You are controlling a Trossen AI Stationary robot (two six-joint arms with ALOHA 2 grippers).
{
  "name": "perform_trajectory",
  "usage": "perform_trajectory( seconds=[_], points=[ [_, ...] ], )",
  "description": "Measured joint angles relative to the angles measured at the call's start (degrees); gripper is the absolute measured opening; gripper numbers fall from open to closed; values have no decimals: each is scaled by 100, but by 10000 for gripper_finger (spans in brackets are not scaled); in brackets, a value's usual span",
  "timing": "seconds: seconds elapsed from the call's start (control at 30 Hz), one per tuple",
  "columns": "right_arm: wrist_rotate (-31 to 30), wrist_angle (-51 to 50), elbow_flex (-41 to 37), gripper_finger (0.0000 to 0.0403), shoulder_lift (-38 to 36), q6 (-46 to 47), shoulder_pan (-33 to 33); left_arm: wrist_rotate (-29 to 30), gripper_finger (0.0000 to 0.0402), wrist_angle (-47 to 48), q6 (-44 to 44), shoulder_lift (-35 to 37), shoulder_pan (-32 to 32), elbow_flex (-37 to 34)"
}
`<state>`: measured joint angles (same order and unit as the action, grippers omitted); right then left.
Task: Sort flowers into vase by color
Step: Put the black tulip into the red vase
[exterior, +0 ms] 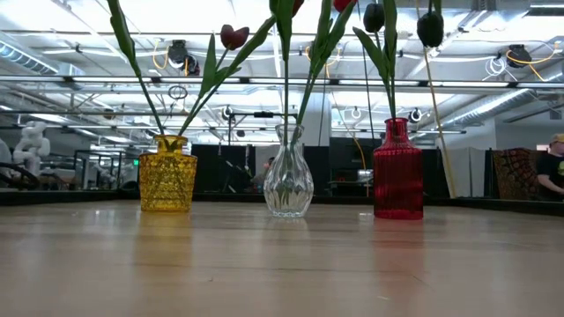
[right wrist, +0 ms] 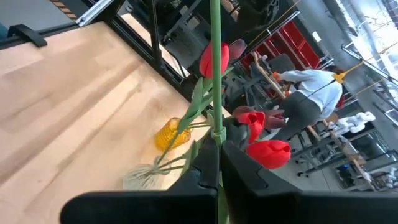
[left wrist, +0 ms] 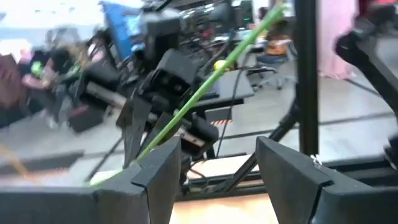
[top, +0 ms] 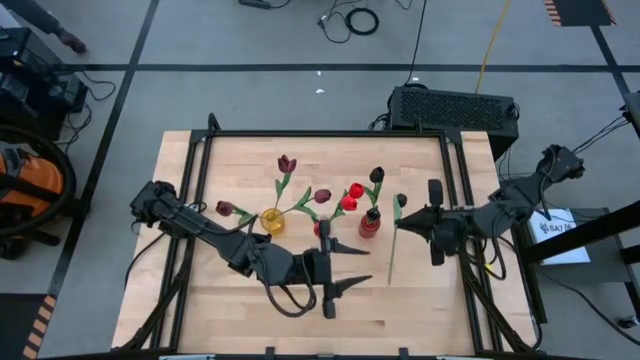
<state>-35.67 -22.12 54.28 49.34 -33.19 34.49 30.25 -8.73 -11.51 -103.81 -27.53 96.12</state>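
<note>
**Three vases partly filled; one tulip gripped by the right pincer**

Three vases are seen in a row on the wooden worktop (top: 200, 290). In the low view, the yellow vase (exterior: 167, 173) stands on one side, the clear glass vase (exterior: 288, 182) in the middle and the red vase (exterior: 397, 170) on the other side, each apart from its neighbour.

The yellow vase is filled with several green stems that lean outward; a dark maroon tulip (exterior: 233, 36) is carried on one of them. In the high view, maroon heads (top: 287, 163) are spread around this vase. Upright stems are held in the clear vase, and bright red tulips (top: 352, 196) are seen above it from overhead. The red vase holds a stem with a near-black tulip (exterior: 374, 17) at its top.

The right pincer (top: 403, 220) is closed on the green stem of a further flower (top: 393, 243), which is held beside the red vase. In the right wrist view this stem (right wrist: 216, 74) is seen clamped between the fingers.

The left pincer (top: 330, 268) hangs over the near part of the worktop, its fingers (left wrist: 292, 180) spread apart with nothing between them.
</note>
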Motion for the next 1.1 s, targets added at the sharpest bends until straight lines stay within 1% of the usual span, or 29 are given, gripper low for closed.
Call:
perform_trajectory(
  seconds=[0.07, 0.2, 0.33, 0.53, 0.67, 0.77, 0.87, 1.0, 1.1],
  points=[
    [-95, 5, 0, 0, 73, 152, 147, -141, 214, -35, -424, 0, -21, 0],
    [-100, 10, 0, 0, 261, 663, 374, -177, 214, -182, -1021, -198, 37, 7],
    [-244, 68, 0, 0, 487, 1030, 522, -246, 214, -469, -1416, -494, 190, 2],
    [-328, 110, 0, 0, 790, 1255, 668, -310, 214, -1066, -1585, -771, 385, 2],
    [-329, 144, -1, 0, 868, 1287, 725, -562, 209, -1080, -1583, -825, 477, 2],
    [-337, 379, -2, 0, 852, 1273, 740, -669, 189, -937, -1577, -828, 492, 2],
    [-338, 661, -2, 0, 844, 1162, 764, -670, 161, -742, -1502, -830, 496, 2],
    [-320, 795, -2, 0, 857, 999, 764, -669, 124, -676, -1475, -831, 490, 2],
    [-303, 794, -2, 0, 857, 999, 764, -668, 105, -671, -1473, -831, 490, 2]
  ],
)
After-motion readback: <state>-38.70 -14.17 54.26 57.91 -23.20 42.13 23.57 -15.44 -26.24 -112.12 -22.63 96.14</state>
